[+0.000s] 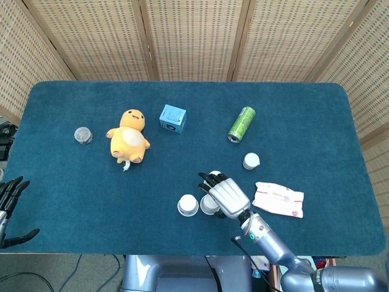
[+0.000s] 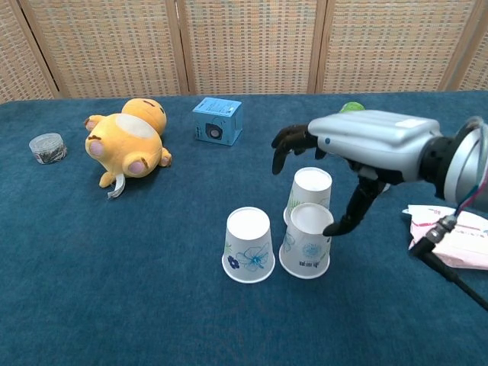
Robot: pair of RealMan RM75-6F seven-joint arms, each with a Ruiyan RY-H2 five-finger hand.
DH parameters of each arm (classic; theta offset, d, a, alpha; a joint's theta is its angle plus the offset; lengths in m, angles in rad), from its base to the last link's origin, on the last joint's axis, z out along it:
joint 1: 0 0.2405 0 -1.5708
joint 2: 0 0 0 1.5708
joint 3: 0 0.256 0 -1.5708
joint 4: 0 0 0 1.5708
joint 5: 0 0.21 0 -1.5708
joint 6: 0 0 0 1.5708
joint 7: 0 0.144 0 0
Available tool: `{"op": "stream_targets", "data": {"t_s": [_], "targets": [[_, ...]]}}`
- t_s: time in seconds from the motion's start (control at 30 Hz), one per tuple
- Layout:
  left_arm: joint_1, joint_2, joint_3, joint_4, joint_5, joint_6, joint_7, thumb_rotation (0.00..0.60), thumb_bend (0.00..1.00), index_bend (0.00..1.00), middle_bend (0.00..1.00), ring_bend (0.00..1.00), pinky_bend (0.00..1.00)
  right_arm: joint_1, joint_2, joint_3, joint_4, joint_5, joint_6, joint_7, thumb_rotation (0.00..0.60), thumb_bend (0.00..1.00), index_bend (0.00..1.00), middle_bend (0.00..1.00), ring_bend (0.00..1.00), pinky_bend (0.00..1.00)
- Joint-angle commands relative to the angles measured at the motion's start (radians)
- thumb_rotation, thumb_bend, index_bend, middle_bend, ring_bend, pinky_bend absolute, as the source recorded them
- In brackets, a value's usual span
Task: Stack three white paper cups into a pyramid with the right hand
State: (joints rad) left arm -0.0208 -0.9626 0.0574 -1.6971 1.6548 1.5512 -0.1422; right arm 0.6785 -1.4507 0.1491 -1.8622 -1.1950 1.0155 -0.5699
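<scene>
Three white paper cups with small blue flower prints stand upside down on the dark blue table cloth (image 2: 114, 290). The left front cup (image 2: 248, 245) and the right front cup (image 2: 306, 239) sit side by side, just about touching. The back cup (image 2: 311, 190) stands right behind the right front cup. No cup is on top of another. The silver right hand (image 2: 358, 145) hangs above the back cup with its dark fingers (image 2: 288, 142) spread and holds nothing; its thumb tip is at the side of the right front cup. The black left hand (image 1: 10, 207) hovers open over the table's left front corner. Near the cups lie a pink wipes pack (image 1: 278, 199), a small white pot (image 1: 250, 160), a green can (image 1: 241, 124), a blue box (image 2: 217, 120), a yellow plush duck (image 2: 127, 138) and a small round grey tin (image 2: 47, 147)
</scene>
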Motion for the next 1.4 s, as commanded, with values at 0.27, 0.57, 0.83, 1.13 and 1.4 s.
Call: {"op": "stream_targets", "data": {"t_s": [0.27,0.57,0.83,1.13,1.4], "targets": [[-0.004,0.001,-0.009,-0.005,-0.025,-0.012,0.000,0.600,0.04,0.00,0.00,0.00,0.00,0.101,0.035,0.130,0.066,0.215,-0.031,-0.036,0.600,0.14,0.30,0.21,0.21,0.29],[-0.018,0.004,-0.020,-0.008,-0.059,-0.044,-0.001,0.600,0.04,0.00,0.00,0.00,0.00,0.167,-0.037,0.098,0.197,0.308,-0.087,-0.043,0.600,0.14,0.30,0.21,0.21,0.29],[-0.028,0.005,-0.026,-0.010,-0.081,-0.069,0.000,0.600,0.04,0.00,0.00,0.00,0.00,0.198,-0.053,0.076,0.215,0.323,-0.095,-0.039,0.600,0.14,0.30,0.20,0.21,0.29],[-0.029,0.006,-0.027,-0.008,-0.084,-0.070,-0.006,0.600,0.04,0.00,0.00,0.00,0.00,0.222,-0.063,0.051,0.246,0.372,-0.097,-0.061,0.600,0.14,0.30,0.20,0.21,0.29],[-0.032,0.006,-0.027,-0.010,-0.082,-0.076,0.001,0.600,0.04,0.00,0.00,0.00,0.00,0.237,-0.050,0.034,0.253,0.415,-0.111,-0.064,0.600,0.14,0.30,0.32,0.27,0.29]]}}
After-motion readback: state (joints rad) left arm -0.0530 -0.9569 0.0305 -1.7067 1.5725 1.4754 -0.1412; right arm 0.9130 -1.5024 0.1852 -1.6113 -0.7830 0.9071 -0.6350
